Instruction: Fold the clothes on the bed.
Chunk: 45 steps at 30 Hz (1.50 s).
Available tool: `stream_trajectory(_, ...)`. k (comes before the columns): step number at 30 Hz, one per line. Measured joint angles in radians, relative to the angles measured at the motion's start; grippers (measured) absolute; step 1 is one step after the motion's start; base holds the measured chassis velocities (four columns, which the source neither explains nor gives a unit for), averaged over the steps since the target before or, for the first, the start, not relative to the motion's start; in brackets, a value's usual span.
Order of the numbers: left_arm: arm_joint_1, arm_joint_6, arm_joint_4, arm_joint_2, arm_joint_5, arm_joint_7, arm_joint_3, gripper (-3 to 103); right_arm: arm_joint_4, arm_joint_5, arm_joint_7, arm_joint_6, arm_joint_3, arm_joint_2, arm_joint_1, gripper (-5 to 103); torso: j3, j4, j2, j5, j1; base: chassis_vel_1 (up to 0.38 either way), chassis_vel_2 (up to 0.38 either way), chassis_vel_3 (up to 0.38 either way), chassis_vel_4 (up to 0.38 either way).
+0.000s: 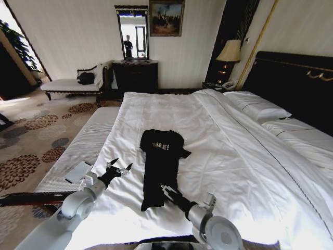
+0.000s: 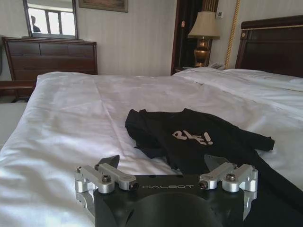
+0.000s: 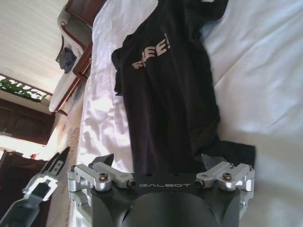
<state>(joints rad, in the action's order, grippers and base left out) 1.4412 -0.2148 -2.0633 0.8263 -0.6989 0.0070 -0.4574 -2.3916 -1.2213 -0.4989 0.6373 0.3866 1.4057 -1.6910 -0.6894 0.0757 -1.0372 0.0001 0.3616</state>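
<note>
The clothes (image 1: 160, 166) are one black garment with white lettering, lying lengthwise on the white bed (image 1: 234, 156), one sleeve sticking out toward the headboard side. My left gripper (image 1: 118, 167) hovers open just left of the garment, over bare sheet. My right gripper (image 1: 166, 190) is open low over the garment's lower end. In the left wrist view the open gripper (image 2: 163, 163) faces the clothes (image 2: 199, 137) from close by. In the right wrist view the open gripper (image 3: 158, 161) sits above the hem of the clothes (image 3: 165, 85), and the left gripper (image 3: 49, 170) shows farther off.
A white-cushioned bench (image 1: 88, 140) runs along the bed's left edge. Pillows (image 1: 260, 109) and a dark headboard (image 1: 291, 83) lie to the right. A dresser (image 1: 135, 75), a lamp (image 1: 229, 52) and a chaise with a black handbag (image 1: 86, 78) stand at the far wall.
</note>
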Motion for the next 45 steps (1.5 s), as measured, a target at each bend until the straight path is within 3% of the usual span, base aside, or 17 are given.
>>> stream_trajectory(3,0.003,0.000,-0.002,0.004,0.003,0.000,-0.001,100,0.025,0.027,0.000,-0.001,0.015,-0.010,0.004,100,0.000,-0.0005,0.000,0.0001,0.000,0.000,0.000,0.000,0.000)
stream_trajectory(4,0.006,0.000,-0.002,0.003,0.004,0.000,-0.005,100,0.071,0.093,0.005,-0.001,0.027,-0.018,0.004,100,0.000,-0.0004,0.000,0.0000,0.000,0.000,0.000,0.000,0.000)
stream_trajectory(6,0.008,0.000,-0.002,-0.004,0.005,0.000,-0.006,100,0.116,0.132,0.015,0.000,0.028,-0.018,0.003,100,0.000,0.0001,0.000,0.0002,0.000,0.000,0.000,0.000,0.000)
stream_trajectory(10,0.007,0.000,-0.003,-0.019,0.006,0.000,-0.004,100,0.168,0.138,0.025,0.005,0.008,0.001,0.021,100,0.000,0.0000,0.000,0.0001,0.000,0.000,0.000,0.000,0.000)
stream_trajectory(19,-0.010,-0.006,-0.010,-0.052,-0.019,0.000,-0.001,100,0.137,-0.010,-0.001,0.015,-0.059,0.068,0.090,100,0.000,0.0001,0.000,-0.0001,0.000,0.000,0.000,0.000,0.000)
stream_trajectory(25,-0.009,-0.009,-0.012,-0.064,-0.022,0.000,-0.001,100,0.126,-0.032,-0.009,0.019,-0.105,0.097,0.117,100,0.000,-0.0003,0.000,-0.0003,0.000,0.000,0.000,0.000,0.000)
stream_trajectory(32,-0.005,-0.014,-0.030,-0.095,-0.045,0.000,-0.015,100,0.255,0.114,0.007,0.022,-0.251,0.179,0.155,100,0.000,-0.0002,0.000,0.0001,0.000,0.000,0.000,0.000,0.000)
stream_trajectory(36,-0.002,-0.017,-0.039,-0.100,-0.052,0.000,-0.022,100,0.276,0.160,0.015,0.019,-0.257,0.191,0.166,100,0.000,-0.0001,0.000,-0.0015,0.000,0.000,0.000,0.000,0.000)
stream_trajectory(38,0.004,-0.017,-0.042,-0.100,-0.051,0.000,-0.026,100,0.263,0.189,0.026,0.019,-0.256,0.193,0.157,100,0.000,-0.0002,0.000,0.0004,0.000,0.000,0.000,0.000,0.000)
stream_trajectory(45,0.004,-0.018,-0.044,-0.088,-0.047,0.000,-0.019,100,0.175,0.204,0.054,0.009,-0.254,0.189,0.095,100,0.000,0.0001,0.000,0.0001,0.000,0.000,0.000,0.000,0.000)
